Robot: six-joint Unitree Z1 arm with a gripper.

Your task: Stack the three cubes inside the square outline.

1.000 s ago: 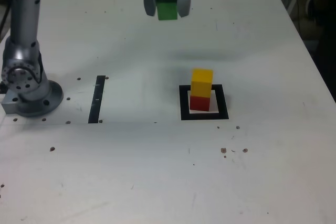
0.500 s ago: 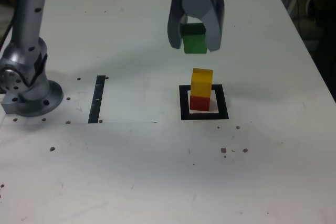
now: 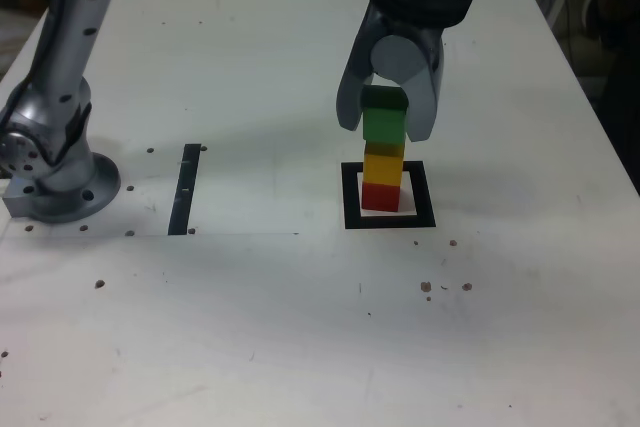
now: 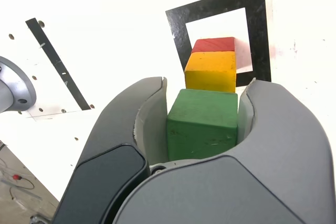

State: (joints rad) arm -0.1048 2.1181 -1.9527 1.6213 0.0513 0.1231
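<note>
One green cube (image 3: 384, 125), nearer the yellow cube (image 3: 383, 169)

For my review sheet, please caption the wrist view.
Green cube gripped in the hand, yellow and red cubes beyond, near the black square outline.

Blk tape strip (image 3: 186, 189) on wht table (image 3: 250, 327); brn spots nr table's middle.

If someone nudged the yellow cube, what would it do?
The yellow cube would probably slide rather than roll, given its flat faces. Resting on the red cube, which is no wider, it could easily topple off.
</note>
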